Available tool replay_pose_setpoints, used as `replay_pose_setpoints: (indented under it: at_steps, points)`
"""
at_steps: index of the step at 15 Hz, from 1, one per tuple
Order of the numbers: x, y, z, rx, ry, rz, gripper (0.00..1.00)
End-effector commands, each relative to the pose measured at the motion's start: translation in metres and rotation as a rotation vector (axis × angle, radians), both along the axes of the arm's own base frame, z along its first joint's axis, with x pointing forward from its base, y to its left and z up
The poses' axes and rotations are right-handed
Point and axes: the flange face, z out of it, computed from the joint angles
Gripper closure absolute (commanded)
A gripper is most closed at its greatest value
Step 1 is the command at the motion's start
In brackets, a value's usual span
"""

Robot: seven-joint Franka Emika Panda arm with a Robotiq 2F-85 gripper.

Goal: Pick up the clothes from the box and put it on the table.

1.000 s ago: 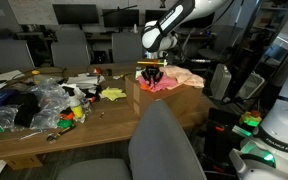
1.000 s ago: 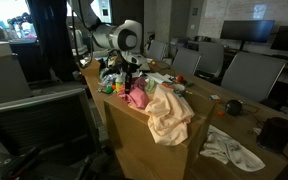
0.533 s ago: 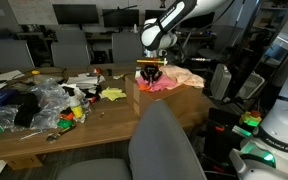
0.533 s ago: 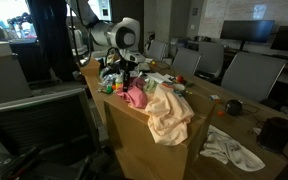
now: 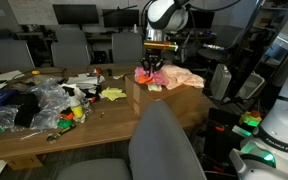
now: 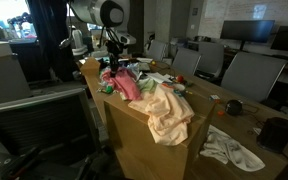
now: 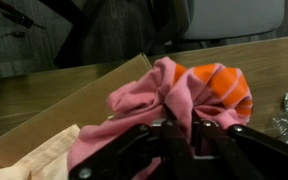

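Pink garment [image 7: 169, 92], one (in tool [image 7: 180, 128]); peach garment [image 6: 169, 115], one.

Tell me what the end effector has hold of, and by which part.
The end effector is shut on the pink and orange cloth, pinching a bunched fold at its top; the rest hangs down toward the box.

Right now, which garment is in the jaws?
The pink garment, bunched, with orange stripes; the peach garment just hangs over the box edge.
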Motion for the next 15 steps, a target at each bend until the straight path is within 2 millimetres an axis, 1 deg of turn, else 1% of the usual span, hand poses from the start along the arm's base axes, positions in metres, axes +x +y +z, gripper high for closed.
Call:
replay_pose_setpoints:
  at_steps: [1,3,6,10,15]
  points:
    - [-0.031,0.022,0.04,0.071,-0.031,0.185,0.96]
    - [-0.043,0.033,0.054,0.096,-0.016,0.294,0.96]
    - [-0.056,0.05,0.066,0.137,0.012,0.455,0.96]
    - [-0.067,0.077,0.069,0.19,0.073,0.67,0.96]
    - [-0.081,0.122,0.064,0.244,0.149,0.935,0.96]
